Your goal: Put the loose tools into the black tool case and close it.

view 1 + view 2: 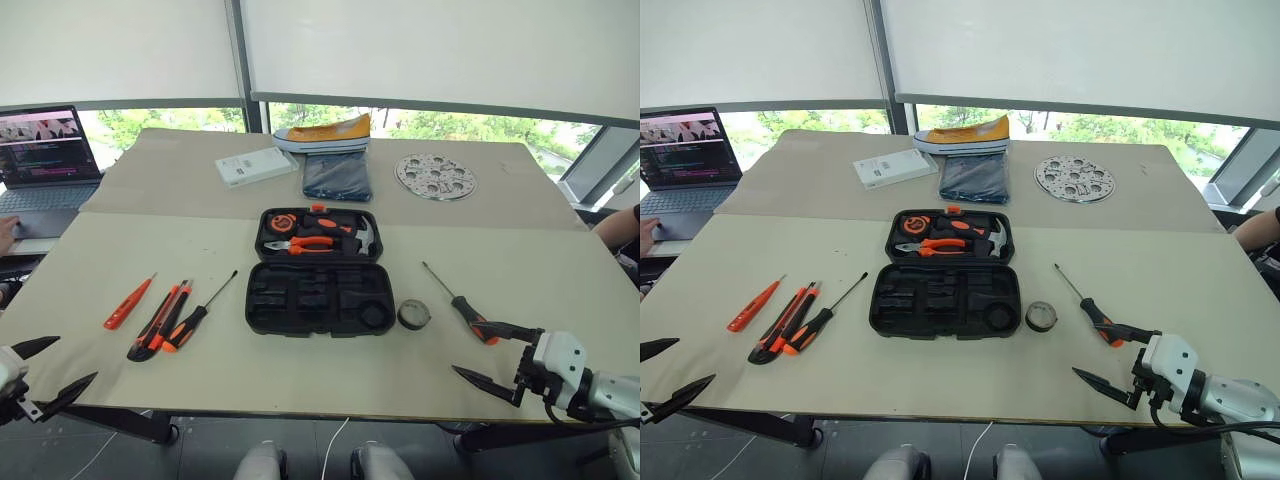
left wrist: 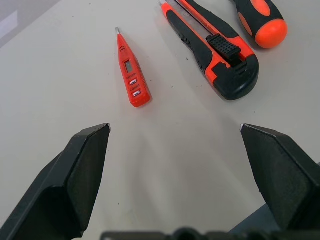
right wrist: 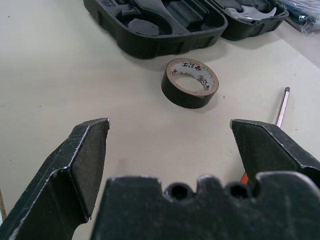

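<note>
Currently on counter (image 1: 90, 270): tape roll (image 1: 414, 315) just beside open black tool case (image 1: 318, 298); light, rigid ring, best pinched across its wall. Both jaws spread, empty.

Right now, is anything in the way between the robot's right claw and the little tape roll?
No. Nothing visible blocks it: only bare table lies between the open right gripper and the tape roll.
</note>
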Controlling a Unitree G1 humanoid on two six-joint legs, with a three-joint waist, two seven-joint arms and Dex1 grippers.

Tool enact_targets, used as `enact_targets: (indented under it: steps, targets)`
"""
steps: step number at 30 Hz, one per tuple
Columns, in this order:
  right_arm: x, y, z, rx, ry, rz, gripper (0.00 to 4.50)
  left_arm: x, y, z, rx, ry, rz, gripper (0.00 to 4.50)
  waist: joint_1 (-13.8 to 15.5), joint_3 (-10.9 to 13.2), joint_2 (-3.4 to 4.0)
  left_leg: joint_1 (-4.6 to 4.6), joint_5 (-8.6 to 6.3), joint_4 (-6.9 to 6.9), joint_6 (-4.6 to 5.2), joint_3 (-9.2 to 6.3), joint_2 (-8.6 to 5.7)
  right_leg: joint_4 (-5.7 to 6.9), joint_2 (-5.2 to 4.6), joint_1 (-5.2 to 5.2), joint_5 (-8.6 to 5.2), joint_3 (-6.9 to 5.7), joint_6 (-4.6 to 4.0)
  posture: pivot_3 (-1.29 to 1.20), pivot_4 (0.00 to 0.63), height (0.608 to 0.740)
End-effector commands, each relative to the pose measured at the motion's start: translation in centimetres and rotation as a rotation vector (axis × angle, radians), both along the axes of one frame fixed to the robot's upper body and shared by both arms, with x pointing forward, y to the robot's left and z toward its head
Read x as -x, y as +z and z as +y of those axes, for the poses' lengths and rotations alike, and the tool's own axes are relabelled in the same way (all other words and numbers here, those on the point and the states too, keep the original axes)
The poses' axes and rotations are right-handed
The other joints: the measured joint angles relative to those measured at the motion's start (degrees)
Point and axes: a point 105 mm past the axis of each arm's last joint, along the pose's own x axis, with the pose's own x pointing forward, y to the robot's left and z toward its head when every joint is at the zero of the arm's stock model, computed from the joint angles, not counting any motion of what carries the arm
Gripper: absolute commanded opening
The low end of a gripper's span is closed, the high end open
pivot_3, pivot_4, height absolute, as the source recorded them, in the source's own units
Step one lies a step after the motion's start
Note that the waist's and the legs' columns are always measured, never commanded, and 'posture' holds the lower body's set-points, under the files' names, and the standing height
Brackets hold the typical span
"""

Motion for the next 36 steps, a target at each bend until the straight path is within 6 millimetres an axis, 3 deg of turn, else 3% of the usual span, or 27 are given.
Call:
enact_targets:
  steps: [1, 4, 9, 11, 18, 23, 28, 36]
  targets:
    - [-0.9, 2.9, 2.3, -0.094, 0.066, -0.106, 4.5, -0.6, 1.7, 0.0, 0.107, 0.083, -0.072, 4.47, 0.0, 0.0, 0.0, 0.0, 0.0, 0.0, 0.0, 0.0, 0.0, 0.0, 0.0, 0.0, 0.0, 0.0, 0.0, 0.0, 0.15, 0.74]
    - [-1.3, 7.4, 6.6, -0.249, 0.211, -0.199, 4.5, -0.4, 1.9, 0.7, 0.296, 0.234, -0.05, 4.47, -1.04, 0.05, 0.03, 0.02, 0.01, 0.02, 0.0, 0.01, 0.08, 0.13, 0.01, -0.02, 0.03, 0.08, 0.02, 0.0, 0.15, 0.74]
    - [-1.3, 9.2, 8.2, -0.276, 0.266, -0.228, 4.5, 1.0, 0.8, 1.1, 0.401, 0.34, 0.071, 4.47, -0.85, 0.01, -0.06, 0.11, 0.02, 0.03, -0.02, 0.01, 0.19, 0.2, 0.16, -0.05, 0.03, 0.04, -0.08, 0.0, 0.15, 0.74]
    - [-1.3, 9.3, 8.3, -0.276, 0.267, -0.228, 4.5, 0.7, 1.3, 0.4, 0.416, 0.331, 0.089, 4.47, -0.72, 0.01, -0.08, 0.06, -0.01, 0.02, -0.05, 0.01, 0.16, 0.18, 0.15, -0.06, 0.01, 0.0, -0.09, 0.0, 0.15, 0.74]
    - [-1.0, 8.0, 8.0, -0.261, 0.26, -0.19, 4.5, -2.8, 3.9, -6.0, 0.452, 0.183, 0.139, 4.47, 0.75, -0.04, -0.25, -0.06, -0.01, 0.05, -0.07, 0.01, 0.0, 0.06, -0.04, -0.09, 0.07, 0.0, -0.02, 0.0, 0.15, 0.74]
    - [-0.9, 7.2, 7.7, -0.25, 0.254, -0.172, 4.5, -5.8, 2.9, -11.0, 0.35, 0.14, 0.19, 4.47, 0.45, -0.05, -0.18, 0.01, 0.0, 0.05, -0.06, 0.01, 0.0, 0.11, 0.05, -0.02, 0.08, 0.07, -0.03, 0.0, 0.15, 0.74]
    - [-1.0, 7.3, 7.7, -0.244, 0.254, -0.179, 4.5, -7.4, 1.6, -11.8, 0.332, 0.203, 0.202, 4.47, -0.43, -0.05, -0.18, 0.03, 0.0, 0.05, -0.06, 0.02, -0.04, 0.22, 0.11, -0.03, 0.09, 0.12, -0.01, 0.0, 0.15, 0.74]
    - [-1.1, 7.4, 7.8, -0.238, 0.254, -0.184, 4.5, -8.4, -0.5, -13.0, 0.325, 0.191, 0.259, 4.47, -0.59, -0.04, -0.19, 0.02, 0.0, 0.06, -0.06, 0.02, -0.13, 0.4, 0.07, -0.1, 0.08, 0.14, -0.02, 0.0, 0.15, 0.74]
